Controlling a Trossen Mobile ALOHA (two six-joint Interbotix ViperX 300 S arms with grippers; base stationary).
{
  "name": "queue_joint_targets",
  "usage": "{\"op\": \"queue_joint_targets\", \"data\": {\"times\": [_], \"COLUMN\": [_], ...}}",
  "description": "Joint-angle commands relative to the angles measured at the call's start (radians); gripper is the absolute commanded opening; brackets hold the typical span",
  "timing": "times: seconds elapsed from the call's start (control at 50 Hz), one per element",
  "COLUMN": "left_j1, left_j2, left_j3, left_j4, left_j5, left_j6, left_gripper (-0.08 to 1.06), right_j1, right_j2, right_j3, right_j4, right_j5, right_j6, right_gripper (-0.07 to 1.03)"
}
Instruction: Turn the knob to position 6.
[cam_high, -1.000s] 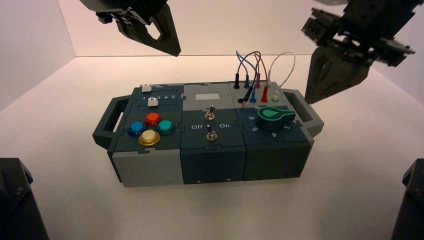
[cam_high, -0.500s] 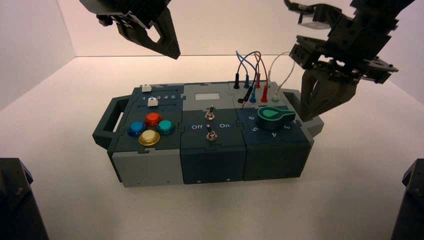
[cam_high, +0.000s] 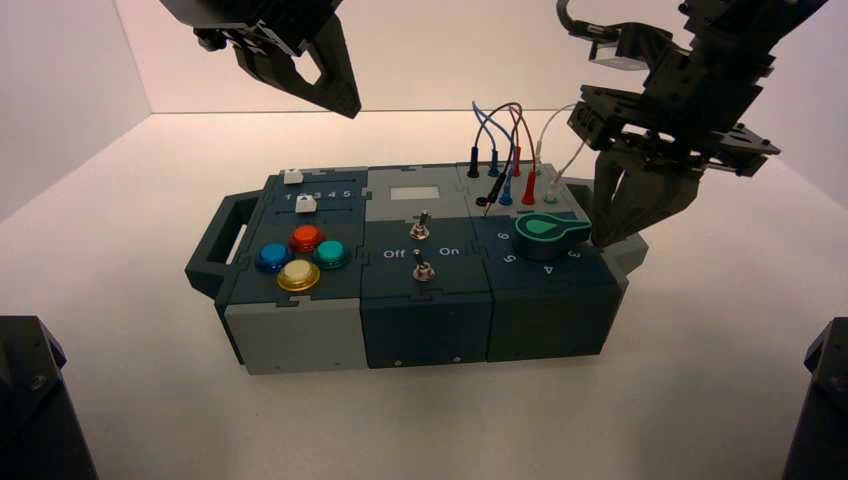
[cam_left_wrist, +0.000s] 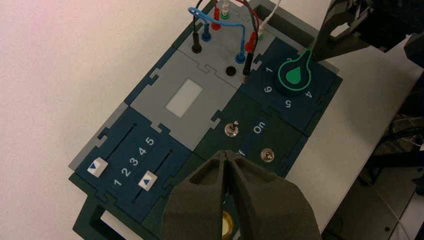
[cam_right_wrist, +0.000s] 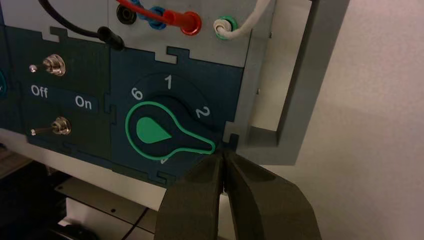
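Note:
The dark green knob (cam_high: 548, 232) sits on the right end of the box (cam_high: 300, 335). In the right wrist view the knob (cam_right_wrist: 155, 132) has its pointer arm just past the "2", on the far side of the dial from the "6" (cam_right_wrist: 136, 93). My right gripper (cam_high: 602, 238) is shut and empty, with its tips (cam_right_wrist: 222, 152) right beside the end of the pointer arm; I cannot tell if they touch. My left gripper (cam_high: 348, 103) is shut and empty, high above the back left of the box. The left wrist view also shows the knob (cam_left_wrist: 295, 76) and the "6" (cam_left_wrist: 268, 90).
Coloured wires (cam_high: 510, 135) plug into jacks behind the knob. Two metal toggle switches (cam_high: 422, 228) stand mid-box by "Off" and "On". Coloured push buttons (cam_high: 300, 258) and two sliders (cam_high: 305, 204) lie on the left. A handle (cam_high: 625, 235) sticks out beside the right gripper.
My right gripper has come down and to the left, from above the box's right handle to the tip of the knob's pointer. The knob and the left gripper have not moved.

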Motion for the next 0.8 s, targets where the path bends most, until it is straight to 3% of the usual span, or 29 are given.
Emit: {"op": "queue_joint_targets", "data": {"times": [0.02,0.8], "left_j1": [-0.002,-0.002], "left_j2": [-0.003,-0.005], "left_j3": [-0.032,-0.032], "left_j4": [0.002,0.005], "left_j5": [-0.003,0.003], "left_j6": [0.005,0.008], "left_gripper": [-0.03,-0.03], "right_j1": [0.008,0.017], "right_j2": [0.006,0.092], "right_j3": [-0.032,-0.089], "right_j4": [0.006,0.008], "right_j5": [-0.005,-0.026], "right_j6": [-0.002,-0.012], "right_gripper": [-0.03,-0.02]}}
